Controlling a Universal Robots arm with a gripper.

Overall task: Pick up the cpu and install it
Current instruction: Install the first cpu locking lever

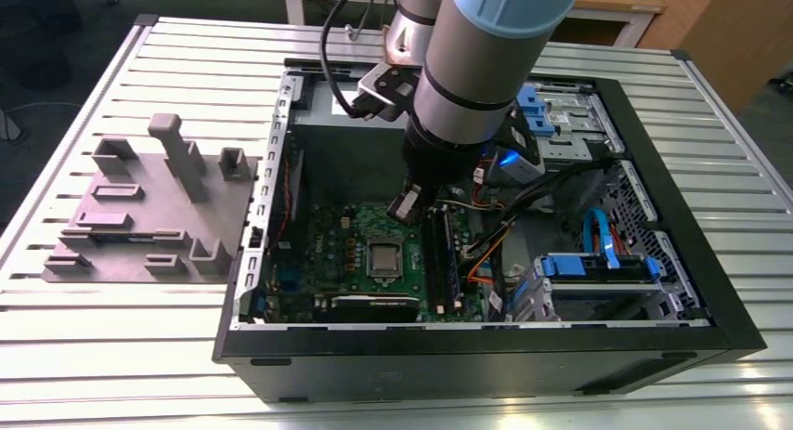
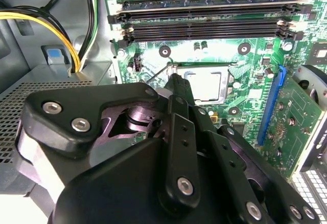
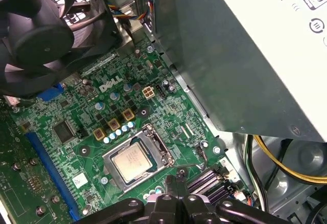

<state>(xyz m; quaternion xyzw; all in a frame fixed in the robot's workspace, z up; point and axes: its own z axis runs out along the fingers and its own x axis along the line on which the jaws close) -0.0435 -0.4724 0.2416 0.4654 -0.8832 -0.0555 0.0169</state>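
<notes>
Black linkage of the tool (image 2: pixel 176 88) fills the lower half of the second wrist view, its fingers drawn close together with nothing between them. Left of the computer case (image 1: pixel 496 356) in the exterior view, a grey moulded fixture (image 1: pixel 149 216) rests on the slatted table (image 1: pixel 74 356). Centre frame, the cpu (image 1: pixel 385 259) already lies flat in the motherboard socket (image 3: pixel 153 137), its silver top showing in both wrist views (image 3: pixel 134 162). Right of it run the black memory sticks (image 1: pixel 443 254). Likely light, stiff and smooth-topped, with fragile contacts beneath, the chip is best taken by opposite edges, kept level.
</notes>
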